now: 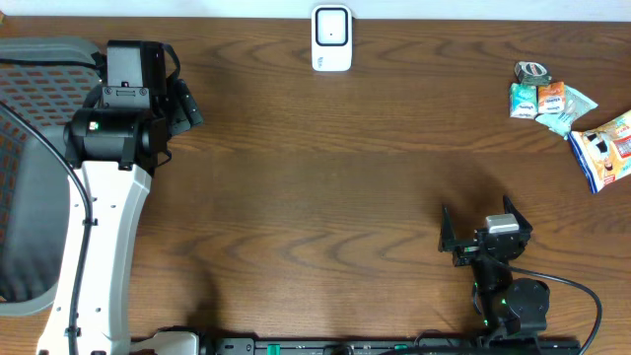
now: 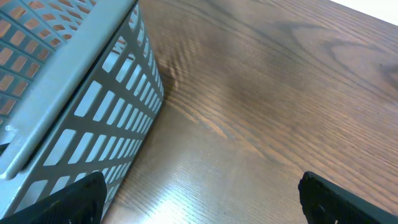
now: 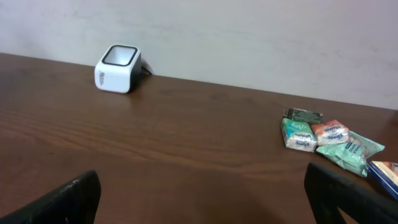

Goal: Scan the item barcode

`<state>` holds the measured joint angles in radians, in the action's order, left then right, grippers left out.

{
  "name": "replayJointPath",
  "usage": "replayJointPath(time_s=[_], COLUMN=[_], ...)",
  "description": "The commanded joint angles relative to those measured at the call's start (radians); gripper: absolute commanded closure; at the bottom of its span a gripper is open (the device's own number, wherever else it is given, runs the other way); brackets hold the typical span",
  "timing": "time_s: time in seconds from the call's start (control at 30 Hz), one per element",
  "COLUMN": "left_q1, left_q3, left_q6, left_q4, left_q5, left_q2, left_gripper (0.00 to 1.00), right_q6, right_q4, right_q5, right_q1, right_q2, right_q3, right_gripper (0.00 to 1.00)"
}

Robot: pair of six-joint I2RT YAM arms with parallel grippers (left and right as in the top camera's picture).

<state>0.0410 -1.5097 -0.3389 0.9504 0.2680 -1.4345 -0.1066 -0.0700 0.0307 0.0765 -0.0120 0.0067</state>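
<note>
The white barcode scanner stands at the table's far edge, in the middle; the right wrist view has it at upper left. Several small snack packets and a blue-and-white bag lie at the far right. The packets also show ahead and to the right of the right wrist. My right gripper hovers open near the front of the table, well short of the packets, with only bare wood between its fingertips. My left gripper is open and empty at the far left, beside the basket.
A grey slotted basket fills the left edge of the table; its wall stands close on the left of my left gripper. A pale wall rises behind the scanner.
</note>
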Motion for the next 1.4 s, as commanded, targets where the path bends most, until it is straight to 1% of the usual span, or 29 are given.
replayJointPath(time_s=[0.0, 0.43, 0.73, 0.83, 0.9, 1.37], left_q1=[-0.003, -0.003, -0.003, -0.003, -0.003, -0.003], left_q3=[-0.003, -0.003, -0.003, -0.003, -0.003, -0.003], left_q6=[0.013, 0.013, 0.013, 0.013, 0.013, 0.013], left_q4=[0.003, 0.003, 0.003, 0.003, 0.003, 0.003], left_q5=[0.01, 0.01, 0.01, 0.01, 0.01, 0.01], left_q2=[-0.004, -0.004, -0.004, -0.004, -0.004, -0.004], left_gripper=[0.02, 0.02, 0.02, 0.02, 0.02, 0.02], right_q6=[-0.006, -0.007, 0.005, 0.046, 0.102, 0.087], right_q4=[-0.005, 0.023, 0.149, 0.081, -0.008, -0.008], right_q5=[-0.002, -0.011, -0.024, -0.025, -0.029, -0.035], right_q1=[-0.015, -0.023, -0.023, -0.023, -0.023, -0.023], right_q2=[0.007, 0.007, 0.007, 0.007, 0.007, 0.007], right_q3=[-0.002, -0.002, -0.002, -0.002, -0.002, -0.002], right_gripper=[0.01, 0.01, 0.01, 0.01, 0.01, 0.01])
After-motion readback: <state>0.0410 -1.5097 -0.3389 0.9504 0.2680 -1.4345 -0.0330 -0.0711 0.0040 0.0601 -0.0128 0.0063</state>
